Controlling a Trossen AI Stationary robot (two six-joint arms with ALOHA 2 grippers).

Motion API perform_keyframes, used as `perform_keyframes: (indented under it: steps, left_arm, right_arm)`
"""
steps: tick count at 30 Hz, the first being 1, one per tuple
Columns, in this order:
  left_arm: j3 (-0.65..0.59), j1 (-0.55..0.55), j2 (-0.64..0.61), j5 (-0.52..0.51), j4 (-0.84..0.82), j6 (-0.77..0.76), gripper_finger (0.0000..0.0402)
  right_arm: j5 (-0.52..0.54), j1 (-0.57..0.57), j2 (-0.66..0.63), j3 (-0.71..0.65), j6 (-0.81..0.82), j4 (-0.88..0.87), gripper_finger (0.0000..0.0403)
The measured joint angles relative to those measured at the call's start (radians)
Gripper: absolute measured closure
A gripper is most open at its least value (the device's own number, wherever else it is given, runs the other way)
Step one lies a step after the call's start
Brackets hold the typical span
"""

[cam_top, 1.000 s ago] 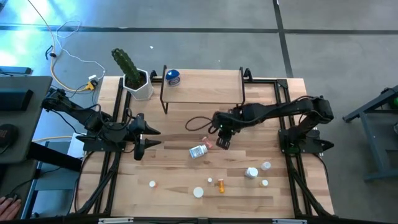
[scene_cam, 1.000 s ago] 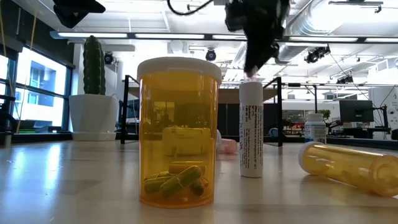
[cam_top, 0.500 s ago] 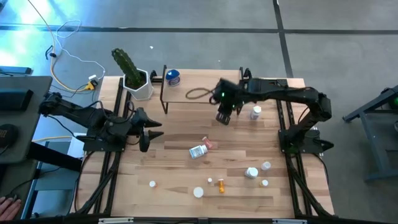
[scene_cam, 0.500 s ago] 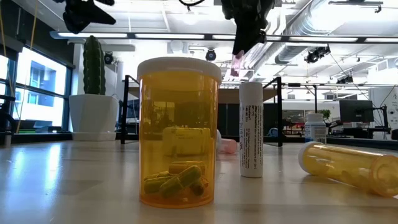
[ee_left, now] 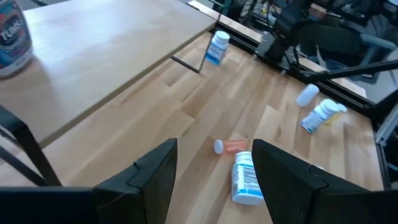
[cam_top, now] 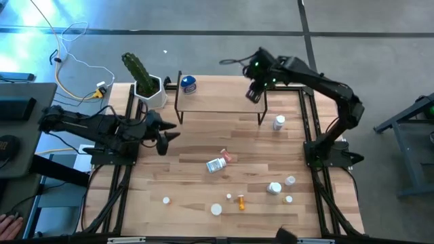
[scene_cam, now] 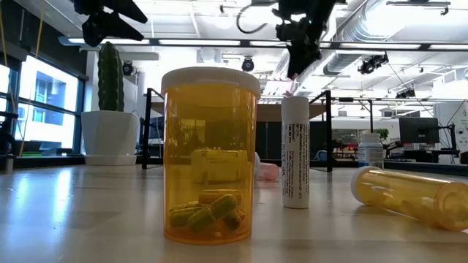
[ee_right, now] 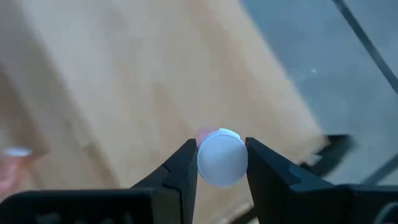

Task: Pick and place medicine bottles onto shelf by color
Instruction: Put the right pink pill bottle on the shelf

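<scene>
My right gripper (cam_top: 253,94) hangs over the right end of the shelf (cam_top: 220,95), shut on a small pink bottle with a white cap (ee_right: 219,158). A blue bottle with a white label (cam_top: 188,84) stands on the shelf's left end. My left gripper (cam_top: 163,139) is open above the table's left half, in front of the shelf, touching nothing. A white bottle (cam_top: 216,165) and a pink one (cam_top: 226,156) lie at the table's middle. More white and orange bottles (cam_top: 274,188) sit toward the near right. One white bottle (cam_top: 279,123) stands right of the shelf. My right gripper pinches the pink bottle between its two fingers (ee_right: 181,169), one on each side just beside the white cap (ee_right: 221,163). The cap faces back toward the wrist, so the bottle lies along the fingers. It is lifted clear above the shelf, its pink end (scene_cam: 292,83) showing below the fingers.
A green cactus in a white pot (cam_top: 144,80) stands left of the shelf at the far edge. A big orange pill bottle (scene_cam: 210,157), a white vial (scene_cam: 295,153) and a lying orange bottle (scene_cam: 409,196) fill the low view. Black frame rails (cam_top: 308,122) run along both sides.
My right gripper has risen from the table's middle and swung toward the far edge and right, carrying the pink bottle to above the shelf's right end. My left gripper has drifted a little toward the far edge and right, staying open.
</scene>
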Motion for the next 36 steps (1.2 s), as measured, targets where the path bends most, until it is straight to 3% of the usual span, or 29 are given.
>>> perform_keyframes:
  steps: [7,14,21,27,36]
  left_arm:
    - [0.000,0.038,0.000,0.001,0.000,0.000,0.0204]
    - [0.000,0.067,0.000,0.001,0.000,-0.001,0.0204]
    - [0.000,0.073,0.000,0.002,0.000,-0.004,0.0204]
    - [0.000,0.073,0.000,0.002,0.000,-0.027,0.0204]
    - [0.000,0.073,0.000,0.002,0.000,-0.029,0.0204]
  right_arm:
    - [-0.001,-0.145,0.000,0.000,-0.030,0.037,0.0302]
    - [-0.004,-0.209,0.001,0.083,-0.059,0.046,0.0302]
    - [-0.022,-0.215,0.044,0.170,-0.055,-0.006,0.0302]
    - [-0.026,-0.196,0.098,0.176,-0.055,-0.116,0.0302]
    - [-0.026,-0.144,0.151,0.176,-0.066,-0.130,0.0302]
